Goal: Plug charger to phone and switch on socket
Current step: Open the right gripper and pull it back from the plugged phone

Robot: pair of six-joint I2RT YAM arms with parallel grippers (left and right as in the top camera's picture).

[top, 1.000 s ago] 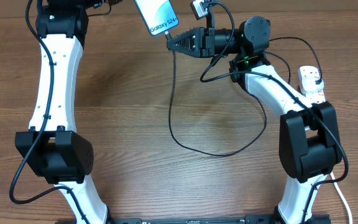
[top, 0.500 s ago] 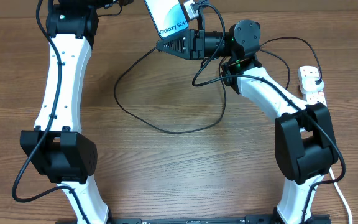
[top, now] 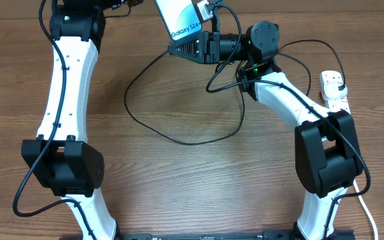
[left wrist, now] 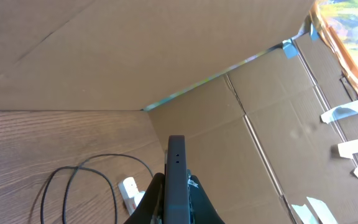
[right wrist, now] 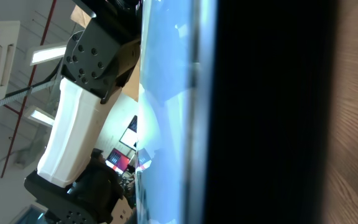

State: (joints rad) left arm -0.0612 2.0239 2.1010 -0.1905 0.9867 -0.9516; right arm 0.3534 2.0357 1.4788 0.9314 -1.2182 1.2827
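Note:
The phone (top: 181, 17), its blue screen lit, is held up at the far edge of the table. In the left wrist view its dark edge (left wrist: 176, 174) stands between the jaws of my left gripper (left wrist: 176, 208), which is shut on it. My right gripper (top: 173, 49) is shut, its tips at the phone's lower end. The charger (top: 139, 117), a thin black cable, leaves those tips and loops over the table. The phone stands nearly edge-on across the middle of the right wrist view. The socket (top: 334, 90) lies at the right edge.
Cardboard walls (left wrist: 166, 56) rise behind the table's far edge. The cable loop (left wrist: 73, 180) and the socket (left wrist: 130, 190) show left of the phone in the left wrist view. A thick white cord (top: 367, 213) runs along the right side.
Over the last second my right gripper moved a little left at the phone's lower end, and the cable loop swung left. In the last half second almost nothing moved.

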